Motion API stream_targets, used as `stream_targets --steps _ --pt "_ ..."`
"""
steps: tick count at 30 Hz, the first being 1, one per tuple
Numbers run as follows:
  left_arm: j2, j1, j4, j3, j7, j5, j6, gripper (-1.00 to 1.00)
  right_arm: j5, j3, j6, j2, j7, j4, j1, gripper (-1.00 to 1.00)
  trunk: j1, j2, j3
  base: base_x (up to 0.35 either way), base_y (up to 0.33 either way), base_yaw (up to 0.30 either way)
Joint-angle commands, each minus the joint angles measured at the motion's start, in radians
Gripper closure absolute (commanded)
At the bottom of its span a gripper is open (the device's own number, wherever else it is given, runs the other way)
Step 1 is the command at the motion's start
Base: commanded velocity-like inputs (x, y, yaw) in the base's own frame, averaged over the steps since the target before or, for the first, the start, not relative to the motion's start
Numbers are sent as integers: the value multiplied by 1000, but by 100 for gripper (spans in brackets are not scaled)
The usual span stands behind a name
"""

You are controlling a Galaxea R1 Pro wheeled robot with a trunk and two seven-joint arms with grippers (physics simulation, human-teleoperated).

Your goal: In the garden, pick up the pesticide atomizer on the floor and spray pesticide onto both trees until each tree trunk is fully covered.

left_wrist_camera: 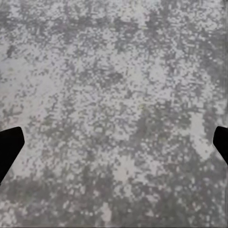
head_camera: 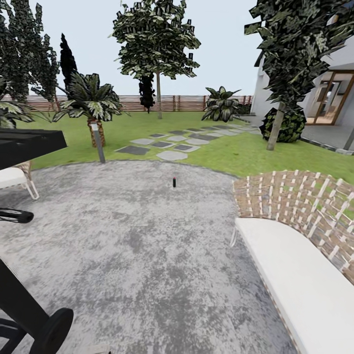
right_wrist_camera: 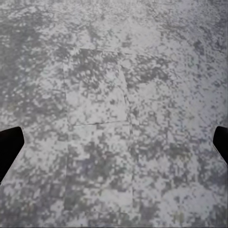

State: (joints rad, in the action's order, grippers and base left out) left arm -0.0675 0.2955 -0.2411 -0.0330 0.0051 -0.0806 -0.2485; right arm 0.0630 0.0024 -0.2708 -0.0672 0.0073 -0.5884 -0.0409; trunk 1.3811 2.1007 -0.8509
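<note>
Mottled grey paving [head_camera: 137, 255] in the foreground, bordered at right by a woven wicker sofa [head_camera: 300, 206] with a white cushion [head_camera: 300, 280]. Black grill [head_camera: 24, 145] at left, beside a short palm [head_camera: 91, 101]. White house [head_camera: 329, 93] with wood-framed glass doors beyond, round dark shrub [head_camera: 290, 125] nearby.

**A home's back garden**

A mottled grey patio [head_camera: 147, 255] with woven chairs [head_camera: 295, 221] meets a green lawn [head_camera: 236, 152] crossed by stepping stones [head_camera: 172, 155]. A slatted wooden fence [head_camera: 182, 103] rings it far off; a house [head_camera: 329, 98] stands right.
</note>
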Motion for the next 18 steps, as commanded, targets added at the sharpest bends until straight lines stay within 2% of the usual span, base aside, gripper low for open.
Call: stream_targets --steps 1,10,18 --pt "0 1 1 1 -1 -8 -3 -100 6 0 -2 0 0 1 0 -100 0 0 -1 341 -13 0" --pt "0 1 0 1 -1 -8 -3 -100 6 -1 -2 0 0 -1 0 -100 0 0 -1 341 -3 6" --pt "0 1 0 1 -1 -8 -3 -100 6 -1 -3 0 0 -1 0 -100 0 0 -1 341 0 201"
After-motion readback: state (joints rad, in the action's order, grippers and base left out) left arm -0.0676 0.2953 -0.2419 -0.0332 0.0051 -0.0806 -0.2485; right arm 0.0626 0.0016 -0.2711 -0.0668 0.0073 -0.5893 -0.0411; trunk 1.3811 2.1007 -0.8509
